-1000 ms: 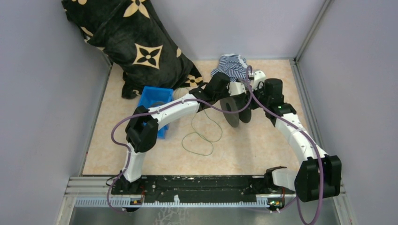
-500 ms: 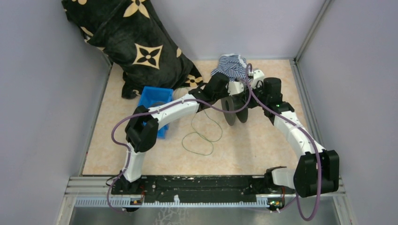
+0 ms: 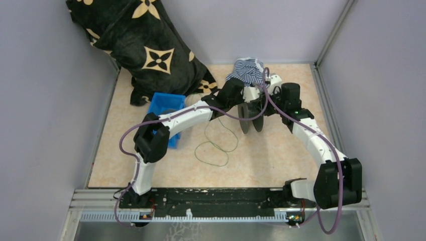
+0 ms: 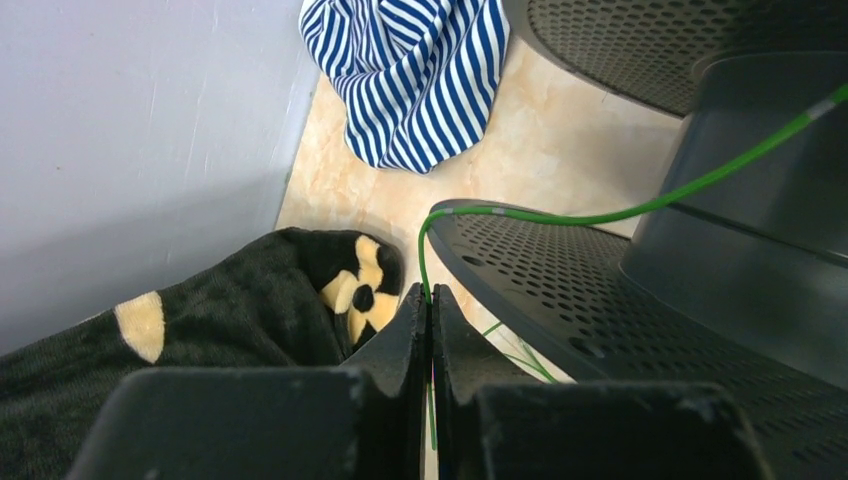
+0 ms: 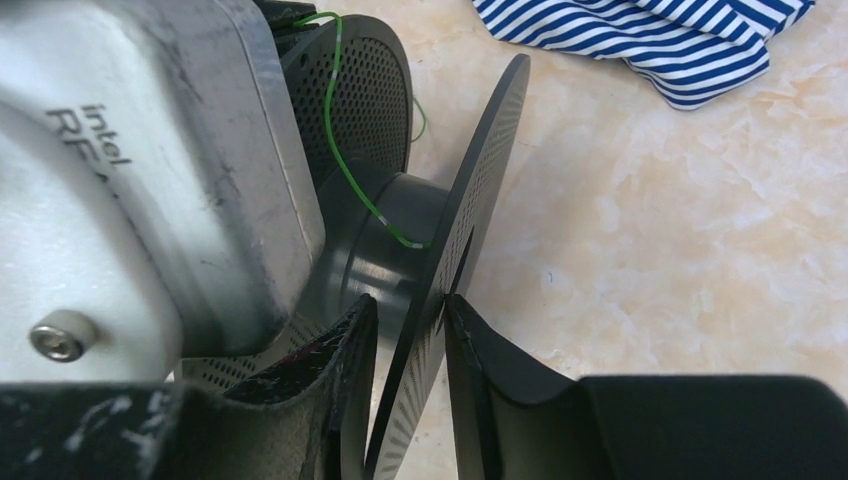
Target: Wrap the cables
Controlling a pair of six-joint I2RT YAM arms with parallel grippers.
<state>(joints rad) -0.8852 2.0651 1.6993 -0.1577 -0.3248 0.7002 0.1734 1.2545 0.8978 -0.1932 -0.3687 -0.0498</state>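
Now, left gripper (image 4: 430, 300) nipped on the cable (image 4: 540, 216), right gripper (image 5: 408, 308) astride the spool (image 3: 251, 118)

The table (image 3: 281, 150) carries everything, and both grippers meet toward its far end. The blanket (image 3: 145, 45), black with pale flowers, is the biggest thing on it. It is heaped well to the left of the left gripper, and one fold reaches toward that gripper but ends well short of its fingers. The bin (image 3: 163, 108) is blue and sits farther back along the left arm, partly under the forearm and well apart from the fingertips. The striped cloth (image 3: 248, 70) lies just beyond both grippers, by the back wall.

The spool stands on edge between the two grippers, its perforated flanges upright. The right gripper's fingers stand narrowly parted with one flange's rim between them. One finger is against the flange and the other is a slit clear of it, so the flange is straddled rather than clamped.

The left gripper's fingers are pressed together with the thin green cable caught between them. From that pinch the cable rises, bends over the nearer flange's edge and runs onto the hub, where the right wrist view shows it crossing the hub. The rest of the cable lies in loose loops on the table, nearer the arm bases than the left gripper and beside the left forearm.
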